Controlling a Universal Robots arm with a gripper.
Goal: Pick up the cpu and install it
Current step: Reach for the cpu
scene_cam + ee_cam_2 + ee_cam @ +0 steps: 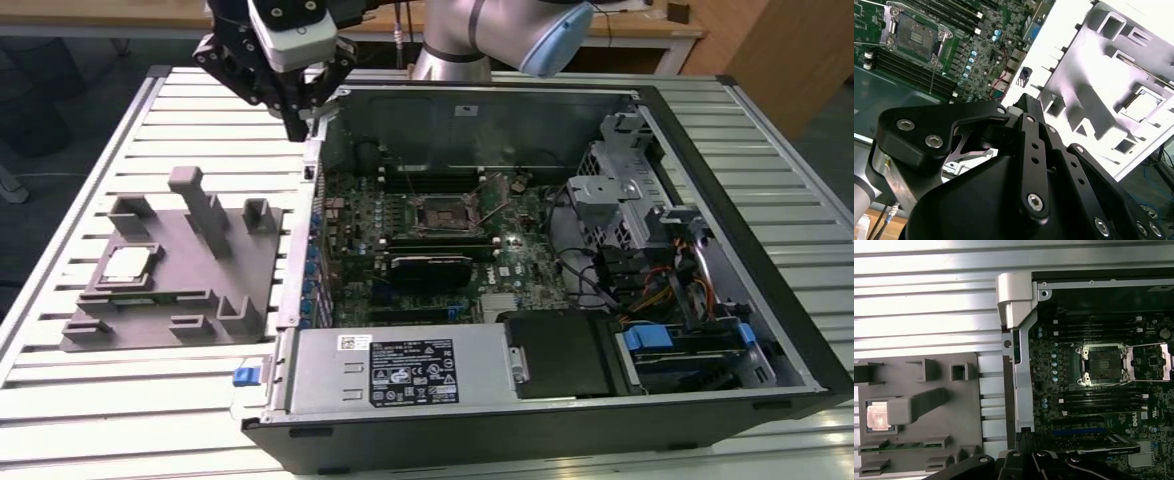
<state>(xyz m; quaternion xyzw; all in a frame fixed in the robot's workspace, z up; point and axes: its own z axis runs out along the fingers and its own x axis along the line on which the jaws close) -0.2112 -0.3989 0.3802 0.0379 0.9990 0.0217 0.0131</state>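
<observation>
One cpu [127, 262] lies in a pocket of the grey fixture [200, 285], well apart from my gripper [299, 125]; I see its claw pressed together, empty, beside the computer case [467, 125]; motherboard socket [441, 212] stands open.

Silver-grey jointed robot arm [470, 35] w/ pale-blue joint cap bends over at the exterior view's top; black linkage gripper [296, 130] pts straight down, fingers pinched together, empty.
</observation>
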